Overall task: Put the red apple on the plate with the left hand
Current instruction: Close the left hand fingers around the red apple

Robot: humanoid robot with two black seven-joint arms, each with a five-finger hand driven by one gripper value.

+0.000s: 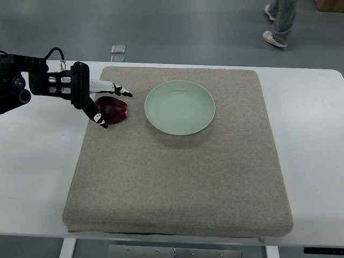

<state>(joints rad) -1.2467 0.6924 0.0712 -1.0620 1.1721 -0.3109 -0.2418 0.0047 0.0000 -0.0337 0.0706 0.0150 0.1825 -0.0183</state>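
A dark red apple (pixel 113 110) lies on the grey mat (pixel 177 177), just left of a pale green plate (pixel 180 107). My left hand (pixel 110 105) comes in from the left edge and sits around the apple, fingers spread on its far and near sides. The fingers look open, not closed on the pepper. The plate holds nothing. My right arm does not show.
The mat covers most of a white table (pixel 309 140). A person's legs and shoes (pixel 279 24) stand on the floor at the far right. A small clear object (pixel 118 49) lies on the floor beyond the table's far edge.
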